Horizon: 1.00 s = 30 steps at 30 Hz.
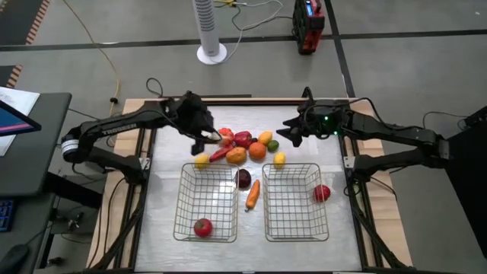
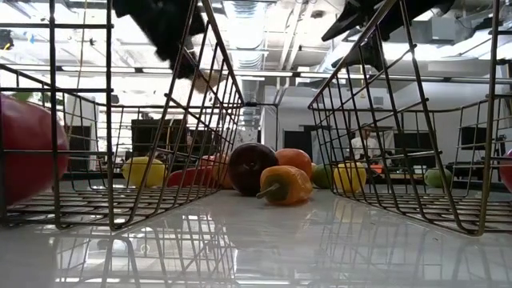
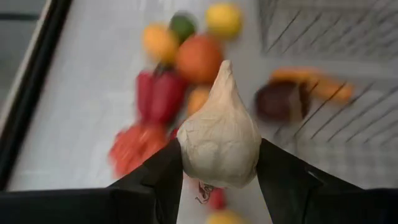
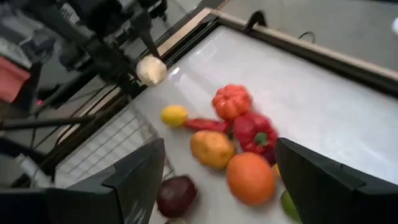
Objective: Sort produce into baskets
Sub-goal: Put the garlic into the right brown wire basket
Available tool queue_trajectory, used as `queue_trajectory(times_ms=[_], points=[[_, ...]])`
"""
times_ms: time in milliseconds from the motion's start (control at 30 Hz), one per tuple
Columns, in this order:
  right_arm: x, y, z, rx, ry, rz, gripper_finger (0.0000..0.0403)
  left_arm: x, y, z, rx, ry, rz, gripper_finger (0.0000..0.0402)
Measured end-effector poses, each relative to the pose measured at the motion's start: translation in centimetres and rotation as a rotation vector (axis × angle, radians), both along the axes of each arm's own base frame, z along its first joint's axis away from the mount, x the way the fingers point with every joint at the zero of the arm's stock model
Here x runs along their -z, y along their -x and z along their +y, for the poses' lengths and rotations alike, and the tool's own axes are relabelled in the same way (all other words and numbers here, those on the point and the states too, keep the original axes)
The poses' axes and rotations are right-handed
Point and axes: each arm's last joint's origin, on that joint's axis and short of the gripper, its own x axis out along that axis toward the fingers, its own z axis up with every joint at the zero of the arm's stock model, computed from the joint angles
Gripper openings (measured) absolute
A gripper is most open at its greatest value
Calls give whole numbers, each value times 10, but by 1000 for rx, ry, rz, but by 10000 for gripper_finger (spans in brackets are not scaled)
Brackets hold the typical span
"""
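The left end effector (image 3: pixel 219 180) is gripping a white garlic bulb (image 3: pixel 219 134) above the produce pile (image 1: pixel 245 146), hiding some pieces under it. The right end effector (image 1: pixel 293 131) is hanging wide open beside the pile. Both wire baskets (image 1: pixel 207 202) are sitting just in front of the pile on the worktop (image 1: pixel 167 175), with an orange pepper lying between them.
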Motion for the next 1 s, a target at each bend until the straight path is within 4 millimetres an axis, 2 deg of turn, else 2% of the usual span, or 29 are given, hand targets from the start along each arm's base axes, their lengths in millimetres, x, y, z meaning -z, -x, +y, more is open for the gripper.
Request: queue_trajectory(times_ms=[267,567,733,1000], points=[[10,7,-5,56,-90,93,331,-16,-67,-52,138,47,-49,165],[11,12,-8,136,-210,86,331,-6,-140,-91,222,115,-82,165],[1,23,-2,88,-215,32,331,1,-166,-104,210,127,-75,165],[-18,47,12,25,-130,-52,331,1,-190,-103,10,267,-182,165]])
